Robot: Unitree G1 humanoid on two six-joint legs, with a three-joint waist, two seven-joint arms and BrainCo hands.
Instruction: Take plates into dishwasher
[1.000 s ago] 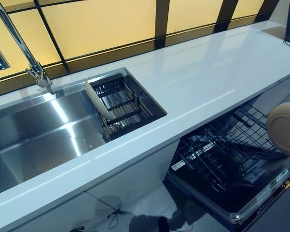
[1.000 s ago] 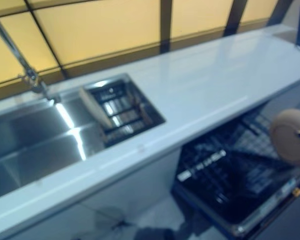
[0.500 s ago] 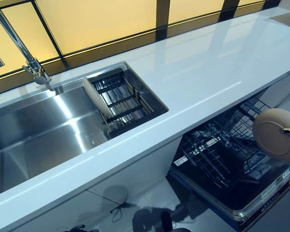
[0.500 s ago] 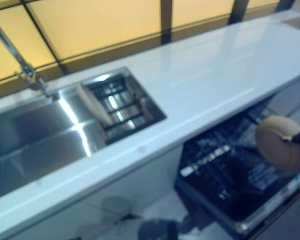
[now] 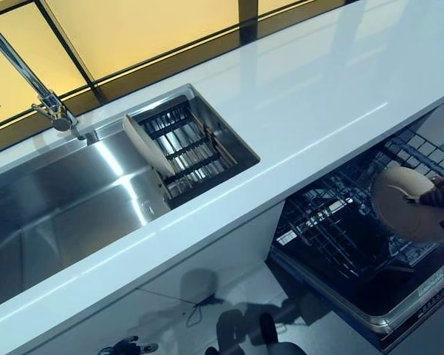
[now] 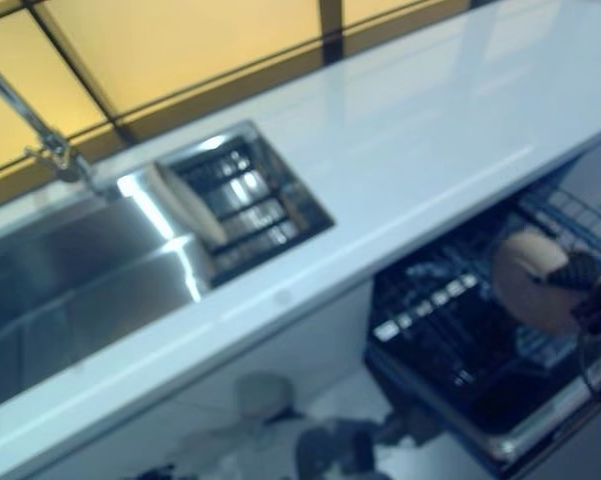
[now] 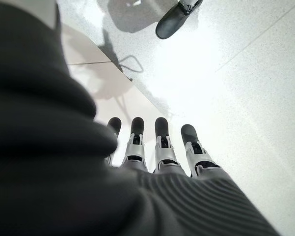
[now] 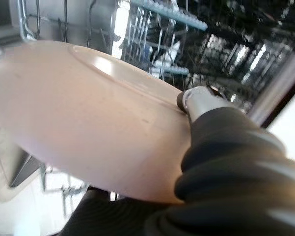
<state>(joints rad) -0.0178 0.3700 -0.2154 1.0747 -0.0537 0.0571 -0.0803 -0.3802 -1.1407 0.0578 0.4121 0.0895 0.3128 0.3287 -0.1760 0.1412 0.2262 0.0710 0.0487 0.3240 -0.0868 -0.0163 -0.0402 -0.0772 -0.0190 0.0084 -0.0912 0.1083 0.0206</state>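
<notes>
A beige plate (image 5: 402,210) hangs on edge above the dishwasher's lower rack (image 5: 332,244), held at its right rim by my right hand (image 5: 439,196). In the right wrist view the plate (image 8: 88,118) fills the frame with the thumb (image 8: 199,98) pressed on its face and the wire rack (image 8: 186,44) behind it. A second beige plate (image 5: 146,145) leans upright in the dark drainer basket (image 5: 196,148) at the sink's right end. My left hand (image 7: 157,147) shows in its wrist view, fingers straight, above the pale floor.
The white countertop (image 5: 310,96) runs above the open dishwasher. The steel sink (image 5: 59,207) with its tap (image 5: 48,103) lies to the left. The dishwasher's open door edge (image 5: 399,318) juts out at lower right. A dark shoe (image 7: 174,17) stands on the floor.
The camera has tilted down. My right hand has carried the plate leftward and lower, over the dishwasher rack.
</notes>
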